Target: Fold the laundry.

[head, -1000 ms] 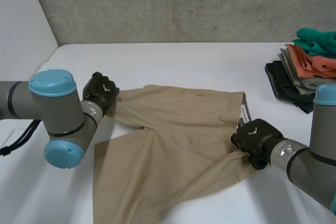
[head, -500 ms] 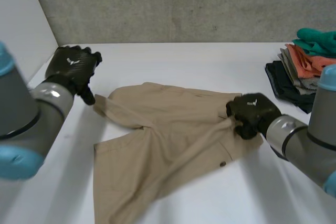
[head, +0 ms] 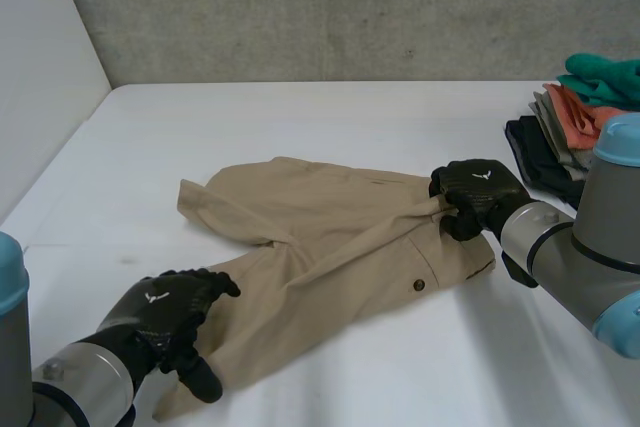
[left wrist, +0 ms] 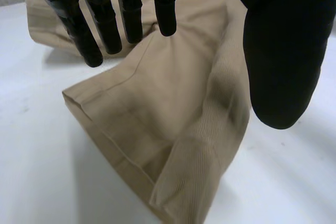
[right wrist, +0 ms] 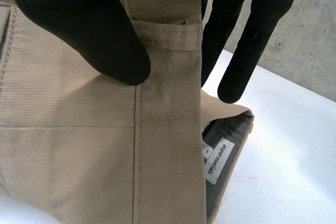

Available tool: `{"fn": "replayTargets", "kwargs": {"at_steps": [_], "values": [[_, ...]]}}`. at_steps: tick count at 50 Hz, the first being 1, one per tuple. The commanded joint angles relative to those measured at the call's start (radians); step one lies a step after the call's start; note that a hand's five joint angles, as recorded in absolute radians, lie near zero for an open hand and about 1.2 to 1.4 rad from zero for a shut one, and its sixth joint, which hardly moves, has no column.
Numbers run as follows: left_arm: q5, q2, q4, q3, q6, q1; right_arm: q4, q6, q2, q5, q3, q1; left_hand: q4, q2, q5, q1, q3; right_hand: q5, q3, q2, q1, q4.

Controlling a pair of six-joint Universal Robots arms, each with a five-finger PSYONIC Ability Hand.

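**Concrete wall, white table: tan shorts held at the waistband**

Grey concrete wall (head: 350,7) backs a white table (head: 330,117). A pair of tan shorts (head: 330,237) lies spread across the middle of the table, rumpled, with one leg reaching toward the robot's left. Near the table's right edge, well apart from the shorts, sits a stack of folded clothes (head: 575,137): a dark piece at the bottom, grey and orange pieces above it, and green on top.

The right hand (head: 478,197) is at the waistband end of the shorts, its fingers curled down onto the cloth. The left hand (head: 165,312) is at the near leg, over the hem.

The wrist views add what the head view cannot. Along the left hand (left wrist: 281,51), the fingers (left wrist: 105,19) hang straight and apart over the leg's hem (left wrist: 105,129), with the thumb on the other side. Nothing is pinched, and the hem's corner lies folded on the table. Along the right hand (right wrist: 89,19), the thumb presses the outside of the waistband (right wrist: 168,103) just beside a belt loop (right wrist: 165,29), and the fingers (right wrist: 241,51) reach down behind it, pinching the band between them. A white label (right wrist: 216,158) shows inside the waistband.

The head view alone shows a small dark button (head: 419,285) on the shorts, near the right hand.
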Motion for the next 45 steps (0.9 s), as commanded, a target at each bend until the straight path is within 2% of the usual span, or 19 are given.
{"fn": "replayTargets", "kwargs": {"at_steps": [1,2,3,6,9,12,15,19,22,30,33,38,39,45], "values": [[-0.011,-0.069,0.012,-0.034,0.024,0.006,0.000,-0.001,-0.003,0.002,0.003,-0.001,0.455,0.445,0.460,0.462,0.444,0.196,0.205,0.218,0.286,0.197],[-0.012,-0.086,0.017,-0.030,0.025,0.006,0.002,-0.003,-0.003,0.002,0.004,-0.001,0.814,0.805,0.819,0.821,0.803,0.196,0.205,0.218,0.286,0.197],[-0.012,-0.097,0.021,-0.027,0.028,0.006,0.000,-0.006,-0.003,-0.004,0.009,-0.001,1.050,1.040,1.055,1.057,1.039,0.196,0.205,0.218,0.286,0.197],[-0.011,-0.098,0.024,0.001,0.045,0.008,0.029,-0.053,-0.032,-0.013,0.015,0.000,1.052,1.043,1.057,1.059,1.041,0.196,0.205,0.218,0.286,0.197],[-0.008,-0.078,-0.047,0.051,0.140,0.000,0.097,-0.168,-0.114,-0.013,0.027,-0.001,1.052,1.043,1.057,1.059,1.041,0.196,0.205,0.218,0.286,0.197],[-0.002,0.056,-0.196,0.157,0.315,0.011,0.263,-0.424,-0.274,-0.009,0.026,-0.009,1.052,1.043,1.057,1.059,1.041,0.196,0.205,0.218,0.286,0.197],[-0.005,0.164,-0.221,0.266,0.404,0.025,0.382,-0.570,-0.375,0.001,-0.011,-0.027,1.052,1.043,1.057,1.059,1.041,0.196,0.205,0.218,0.286,0.197],[0.000,0.248,-0.206,0.381,0.438,0.034,0.538,-0.596,-0.477,0.014,-0.101,-0.035,1.052,1.043,1.057,1.059,1.041,0.196,0.205,0.218,0.286,0.197],[0.000,0.262,-0.207,0.394,0.441,0.033,0.601,-0.604,-0.490,-0.002,-0.126,-0.053,1.052,1.043,1.057,1.059,1.041,0.196,0.205,0.218,0.286,0.197],[0.000,0.190,-0.192,0.358,0.458,0.026,0.622,-0.630,-0.469,-0.002,-0.105,-0.127,1.052,1.043,1.057,1.059,1.041,0.196,0.205,0.218,0.286,0.197],[-0.002,0.080,-0.141,0.357,0.472,0.031,0.605,-0.623,-0.413,-0.012,-0.097,-0.126,1.052,1.043,1.057,1.059,1.041,0.196,0.205,0.218,0.286,0.197],[-0.002,-0.101,0.055,0.397,0.516,0.037,0.493,-0.580,-0.171,0.005,-0.179,-0.121,1.052,1.043,1.057,1.059,1.041,0.196,0.205,0.218,0.286,0.197],[-0.003,-0.165,0.145,0.442,0.551,0.039,0.473,-0.561,-0.147,0.011,-0.203,-0.119,1.052,1.043,1.057,1.059,1.041,0.196,0.205,0.218,0.286,0.197],[0.005,-0.313,0.447,0.654,0.738,0.080,0.284,-0.396,-0.041,0.077,-0.406,-0.080,1.052,1.043,1.057,1.059,1.041,0.196,0.205,0.218,0.286,0.197]]}}
